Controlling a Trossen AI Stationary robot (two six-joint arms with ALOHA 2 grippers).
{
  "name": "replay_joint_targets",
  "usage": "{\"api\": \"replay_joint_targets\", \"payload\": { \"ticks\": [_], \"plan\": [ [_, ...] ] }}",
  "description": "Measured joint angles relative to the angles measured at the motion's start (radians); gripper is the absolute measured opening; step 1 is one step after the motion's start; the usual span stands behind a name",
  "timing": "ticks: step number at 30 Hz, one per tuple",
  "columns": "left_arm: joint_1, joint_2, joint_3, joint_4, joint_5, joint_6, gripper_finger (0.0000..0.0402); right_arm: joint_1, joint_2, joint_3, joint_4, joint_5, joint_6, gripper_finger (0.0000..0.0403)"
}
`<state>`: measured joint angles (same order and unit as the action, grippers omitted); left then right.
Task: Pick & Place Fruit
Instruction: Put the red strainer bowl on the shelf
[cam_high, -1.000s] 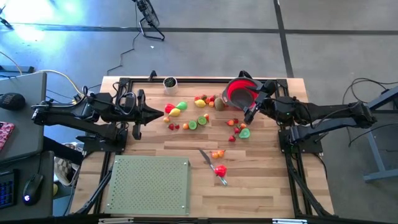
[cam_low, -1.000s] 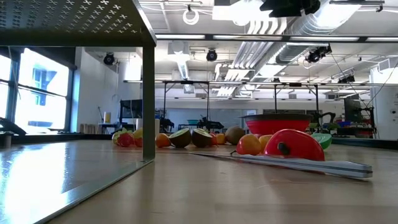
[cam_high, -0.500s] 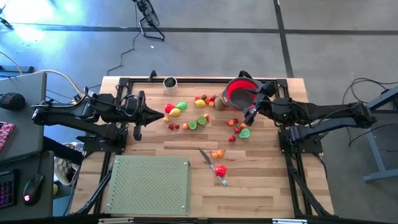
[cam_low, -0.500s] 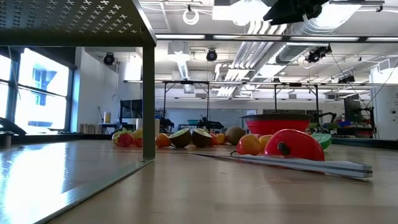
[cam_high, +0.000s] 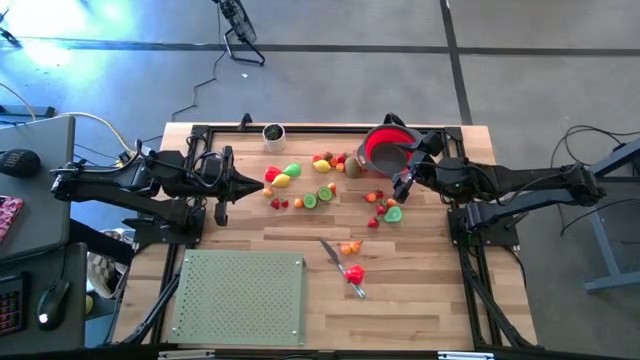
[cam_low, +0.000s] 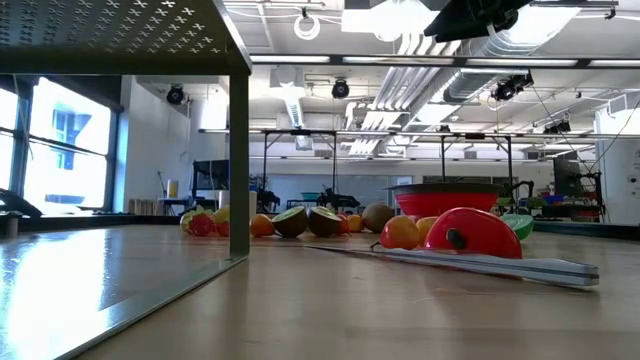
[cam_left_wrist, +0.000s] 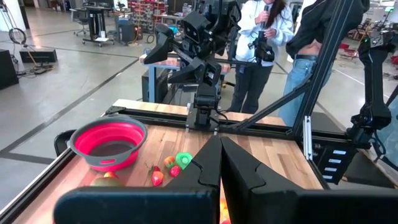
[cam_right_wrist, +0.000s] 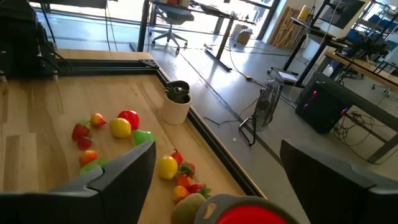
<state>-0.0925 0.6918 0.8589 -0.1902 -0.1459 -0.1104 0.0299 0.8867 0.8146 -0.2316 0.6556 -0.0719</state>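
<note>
Meanwhile nothing has shifted in the last second: the right gripper (cam_high: 402, 172) hangs wide open and empty just beside the strainer (cam_high: 386, 146), fruit (cam_high: 305, 182) scattered beyond it, so no pick has begun.

Left arm: extended horizontally from the left edge of the counter, wrist level. The dark two-finger left gripper (cam_high: 252, 182) points toward the counter's middle, its fingers (cam_left_wrist: 211, 163) pressed together, holding nothing.

Right arm: extended horizontally from the right edge, wrist raised above the counter surface. The dark two-finger right gripper (cam_high: 402, 170) has its fingers (cam_right_wrist: 127, 163) spread wide, nothing between them.
</note>
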Motion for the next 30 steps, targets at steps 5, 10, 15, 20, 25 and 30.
{"api": "replay_joint_targets", "payload": {
  "ticks": [5, 10, 15, 20, 25, 30],
  "plan": [
    [0.0, 0.0, 0.0, 0.0, 0.0, 0.002, 0.0, 0.0, 0.0, 0.0, 0.0, 0.0, 0.006, 0.0335],
    [0.0, 0.0, 0.0, 0.0, 0.0, 0.047, 0.0, 0.0, 0.0, 0.0, 0.001, 0.008, 0.051, 0.0335],
    [0.0, -0.003, 0.0, 0.0, -0.001, 0.054, 0.0, -0.015, 0.0, 0.0, -0.005, 0.052, 0.064, 0.0335],
    [0.0, -0.003, 0.0, 0.0, -0.001, 0.054, 0.0, -0.07, 0.0, 0.0, -0.077, 0.028, 0.178, 0.0333],
    [0.0, -0.003, 0.0, -0.001, -0.001, 0.054, 0.0, -0.138, 0.012, 0.0, -0.162, -0.068, 0.278, 0.0333],
    [0.0, -0.003, 0.0, -0.038, -0.001, 0.054, 0.0, -0.193, 0.069, 0.001, -0.182, -0.191, 0.307, 0.0333]
  ]
}}
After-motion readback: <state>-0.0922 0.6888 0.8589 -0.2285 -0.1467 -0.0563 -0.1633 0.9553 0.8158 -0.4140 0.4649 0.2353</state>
